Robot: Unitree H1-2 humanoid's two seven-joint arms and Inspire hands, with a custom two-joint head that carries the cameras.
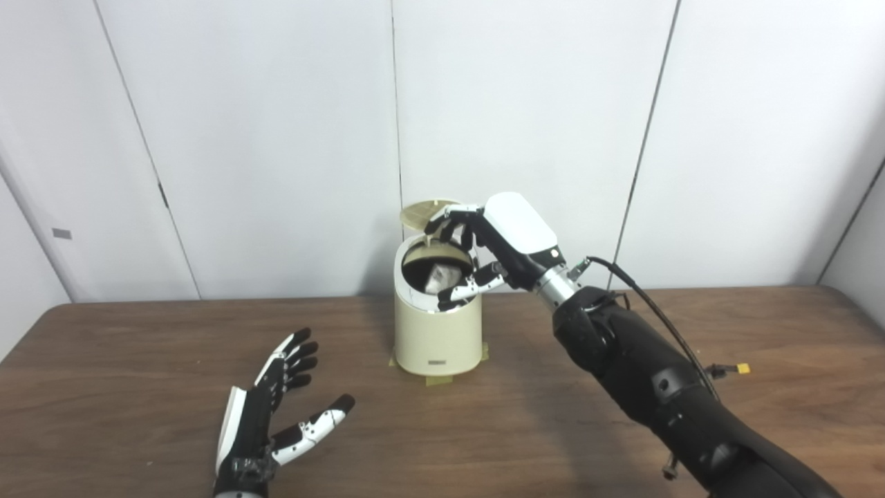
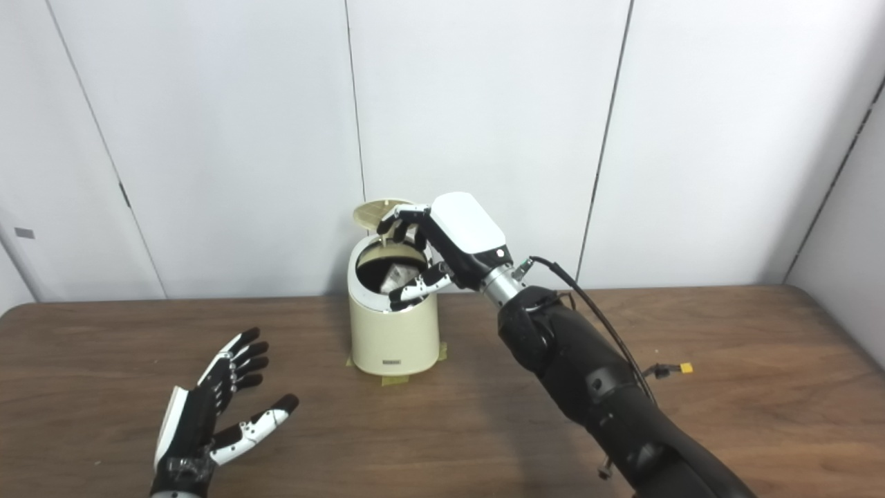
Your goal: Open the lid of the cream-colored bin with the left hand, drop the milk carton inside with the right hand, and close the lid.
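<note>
Now my right hand (image 1: 508, 245) hovered empty, fingers apart, at the smooth round cream-colored bin (image 1: 437, 325); lid (image 1: 423, 210) raised, pale milk carton (image 1: 442, 277) inside. My left hand (image 1: 266, 415) hung spread and empty above the wood table (image 1: 138, 360).

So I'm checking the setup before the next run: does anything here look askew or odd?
Little stands out. The cream bin stands upright on tape patches, lid raised, the milk carton lying tilted inside. The right hand hangs over the opening; the left hand hovers open above the table. A loose yellow-tipped connector dangles beside the right arm.
</note>
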